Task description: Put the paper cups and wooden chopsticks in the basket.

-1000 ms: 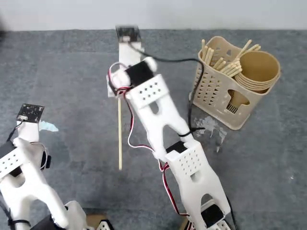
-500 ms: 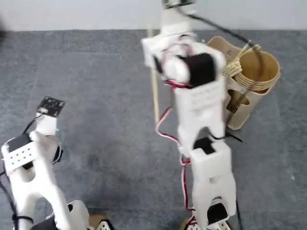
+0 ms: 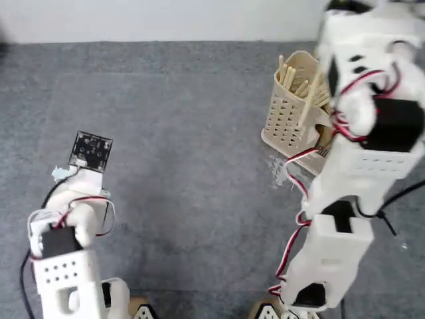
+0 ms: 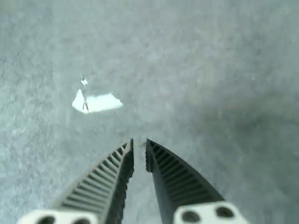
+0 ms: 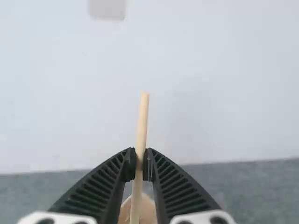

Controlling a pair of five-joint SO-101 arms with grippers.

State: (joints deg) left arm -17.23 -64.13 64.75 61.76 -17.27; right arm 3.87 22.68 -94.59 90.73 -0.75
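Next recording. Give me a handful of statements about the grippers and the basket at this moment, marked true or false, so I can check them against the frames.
1. The right gripper is shut on a wooden chopstick. True.
2. The left gripper holds a paper cup. False: it holds nothing, and its fingers are nearly together above the grey mat.
3. Chopsticks stand in the basket. True.
4. The basket lies tipped on its side. False: it stands upright on the mat.
5. A white scrap lies on the mat near the left gripper. True.
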